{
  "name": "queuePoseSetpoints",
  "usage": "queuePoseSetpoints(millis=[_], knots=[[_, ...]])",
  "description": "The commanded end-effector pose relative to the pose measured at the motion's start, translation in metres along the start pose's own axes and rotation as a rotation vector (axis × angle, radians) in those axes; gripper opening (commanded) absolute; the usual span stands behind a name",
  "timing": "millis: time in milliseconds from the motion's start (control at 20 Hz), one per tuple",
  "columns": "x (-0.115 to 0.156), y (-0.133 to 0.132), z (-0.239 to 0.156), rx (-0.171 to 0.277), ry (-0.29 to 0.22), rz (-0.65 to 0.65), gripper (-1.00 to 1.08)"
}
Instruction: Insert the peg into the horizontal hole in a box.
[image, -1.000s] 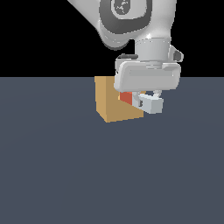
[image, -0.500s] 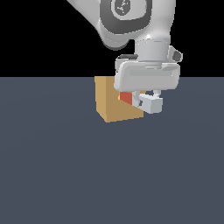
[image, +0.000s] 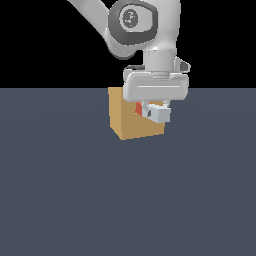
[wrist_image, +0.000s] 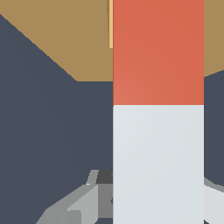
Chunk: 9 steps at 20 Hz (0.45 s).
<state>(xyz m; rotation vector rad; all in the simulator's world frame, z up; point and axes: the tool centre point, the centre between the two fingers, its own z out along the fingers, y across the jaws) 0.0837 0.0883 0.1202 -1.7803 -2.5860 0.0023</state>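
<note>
The tan box (image: 131, 120) stands on the dark floor in the exterior view. My gripper (image: 152, 111) hangs in front of the box's upper right part and is shut on the peg (image: 159, 114). The peg's pale end points toward the camera; a bit of its red-orange half (image: 139, 108) shows against the box face. The hole is hidden behind the peg and gripper. In the wrist view the peg (wrist_image: 158, 131) runs lengthwise, its red-orange half (wrist_image: 158, 52) reaching over the box (wrist_image: 74, 39).
The dark grey floor (image: 75, 200) spreads around the box. The arm's wrist and hand body (image: 156, 87) stand above the box's top edge.
The gripper and peg have shifted slightly to the exterior view's left, toward the box; less of the red-orange half shows now.
</note>
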Motion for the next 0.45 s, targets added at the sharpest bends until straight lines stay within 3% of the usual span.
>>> queuePoseSetpoints(millis=[0, 400], knots=[[0.02, 0.001, -0.002, -0.004, -0.001, -0.001, -1.0], [0.048, 0.002, -0.003, -0.005, -0.001, -0.001, -1.0]])
